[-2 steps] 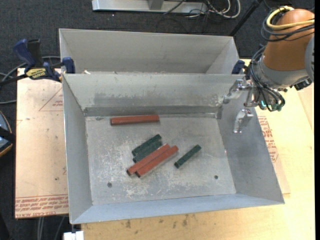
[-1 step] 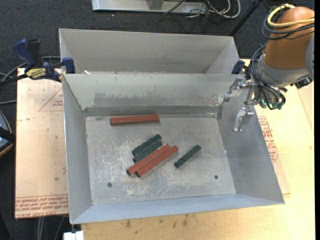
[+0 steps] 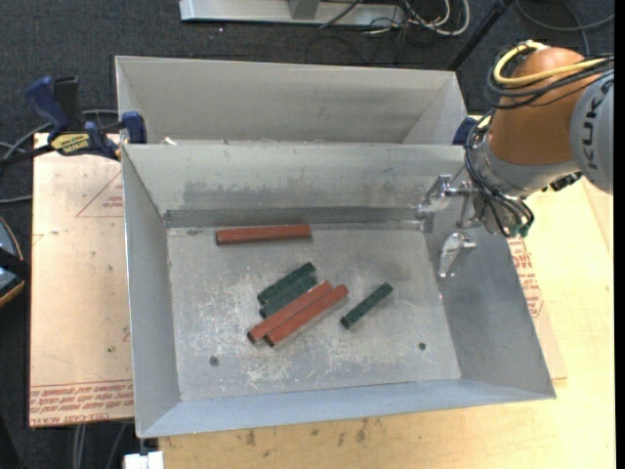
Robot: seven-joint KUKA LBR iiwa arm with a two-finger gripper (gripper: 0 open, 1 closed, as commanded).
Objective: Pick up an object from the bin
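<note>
My gripper [image 3: 441, 233] hangs over the bin's right side, near the right wall, with its two metal fingers spread apart and nothing between them. The nearest thing is a short dark green bar [image 3: 366, 305], lying on the floor to its lower left. Further left lie two reddish-brown bars [image 3: 299, 315] side by side, slanting, with two dark green bars [image 3: 287, 286] just above them.
A long reddish-brown bar [image 3: 264, 234] lies along the back of the bin floor, left of centre. The arm with its orange cover and cables reaches in from the right over the bin's rim.
</note>
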